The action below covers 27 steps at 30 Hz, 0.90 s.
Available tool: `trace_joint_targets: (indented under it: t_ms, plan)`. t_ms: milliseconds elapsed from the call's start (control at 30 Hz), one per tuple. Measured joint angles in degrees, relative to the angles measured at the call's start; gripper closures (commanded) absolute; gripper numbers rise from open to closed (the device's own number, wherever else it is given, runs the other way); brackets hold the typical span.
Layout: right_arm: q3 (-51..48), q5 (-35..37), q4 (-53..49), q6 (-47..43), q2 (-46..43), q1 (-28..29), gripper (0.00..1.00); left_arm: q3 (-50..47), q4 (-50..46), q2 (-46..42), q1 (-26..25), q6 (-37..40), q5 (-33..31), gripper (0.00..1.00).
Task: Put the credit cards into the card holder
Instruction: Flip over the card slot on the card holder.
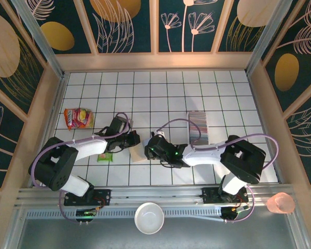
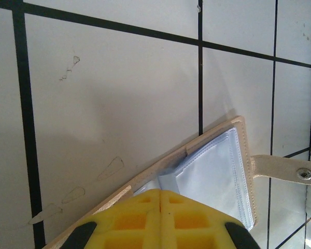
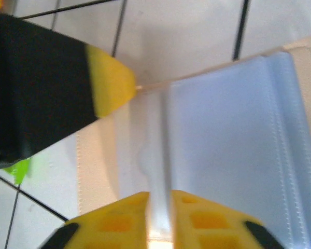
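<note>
Tan card holder (image 1: 140, 152) lies open on table (image 1: 93, 88), between arms. Cover edge pinched by closed left claw (image 2: 159, 210). The right claw (image 3: 159, 212) is closing on clear inner sleeve (image 3: 228, 129). The credit cards (image 1: 198, 127) lie well apart, untouched. Advice: press cover flat, lift sleeve gently, avoid tearing.

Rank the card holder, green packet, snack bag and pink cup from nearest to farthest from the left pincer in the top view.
1. card holder, at the tips of the left pincer.
2. green packet, just nearer and to its left.
3. snack bag, far left.
4. pink cup, near right corner.
</note>
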Motion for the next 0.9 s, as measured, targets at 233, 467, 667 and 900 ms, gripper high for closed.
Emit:
trace_joint_targets:
  t_ms: [233,467,667,900]
  plan:
    - [0.48,-0.42,-1.27,0.22,1.97,-0.15,1.0,-0.55,0.02,-0.42,0.0,-0.04,0.44,1.0]
    - [3.45,-3.41,-0.5,-1.22,4.66,0.07,1.0,-1.18,-0.07,-3.65,0.0,-0.33,0.63,1.0]
    - [4.76,-6.69,2.25,-2.23,7.67,0.44,1.0,-2.56,-0.26,-11.5,0.0,-1.99,-1.77,0.91]
    - [5.6,-9.84,3.39,-3.45,9.68,1.2,1.0,-6.38,0.63,-15.61,0.0,-4.66,-2.56,1.0]
